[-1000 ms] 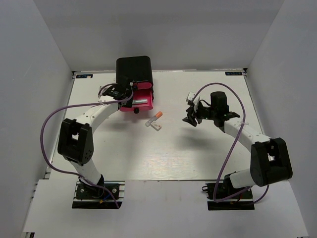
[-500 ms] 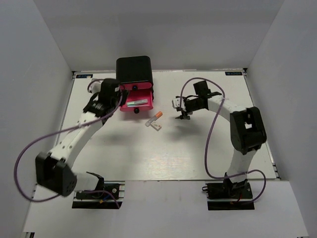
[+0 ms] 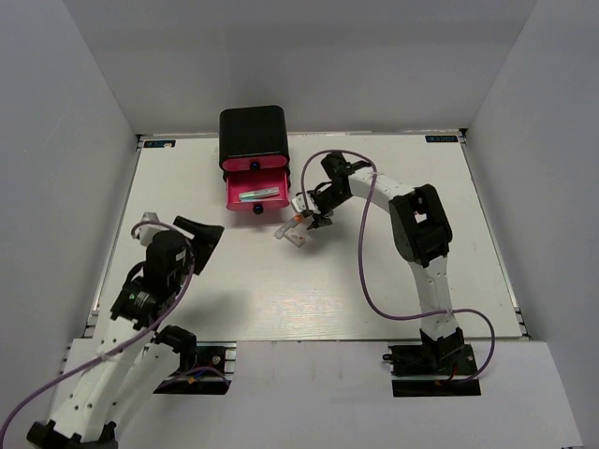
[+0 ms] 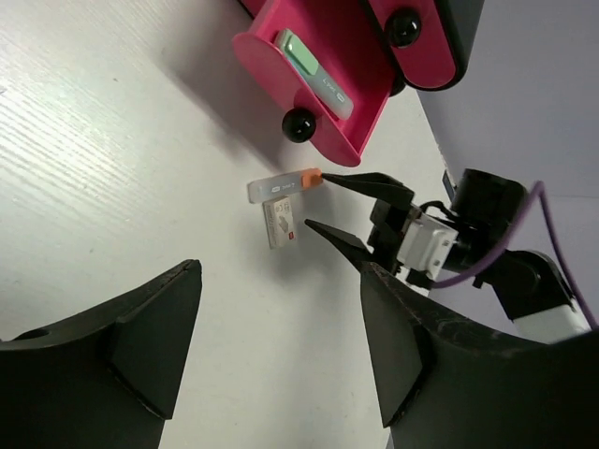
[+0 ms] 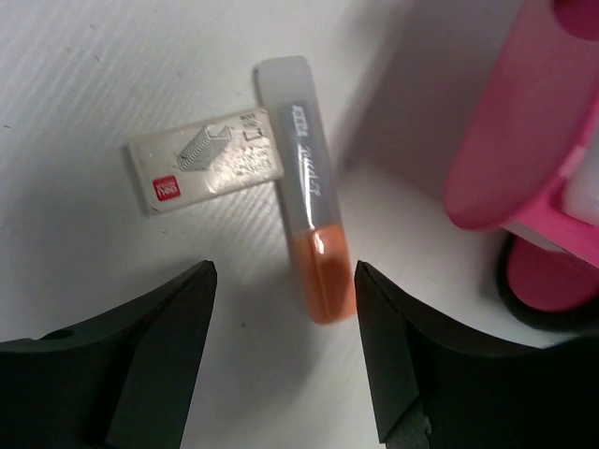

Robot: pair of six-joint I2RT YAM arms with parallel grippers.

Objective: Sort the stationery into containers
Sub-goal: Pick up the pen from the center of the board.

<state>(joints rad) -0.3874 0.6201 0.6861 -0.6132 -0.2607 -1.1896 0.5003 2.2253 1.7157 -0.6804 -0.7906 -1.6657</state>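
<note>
A grey marker with an orange tip (image 5: 304, 201) lies on the table beside a small white eraser (image 5: 206, 159). My right gripper (image 5: 285, 273) is open just above them, its jaws either side of the orange tip. In the top view the marker (image 3: 290, 224) and eraser (image 3: 297, 237) lie right of the open pink drawer (image 3: 234, 198) of the black cabinet (image 3: 253, 131). A light green pen (image 4: 314, 67) lies in that drawer. My left gripper (image 4: 281, 341) is open and empty, well back at the near left (image 3: 201, 236).
The drawer's round black knob (image 5: 552, 285) is close to my right gripper's right finger. The drawer above it is shut, with its own knob (image 4: 404, 26). White walls enclose the table on three sides.
My left arm has pulled back from the drawer to the near left. My right gripper has moved left across the table and come down over the marker's orange tip.
</note>
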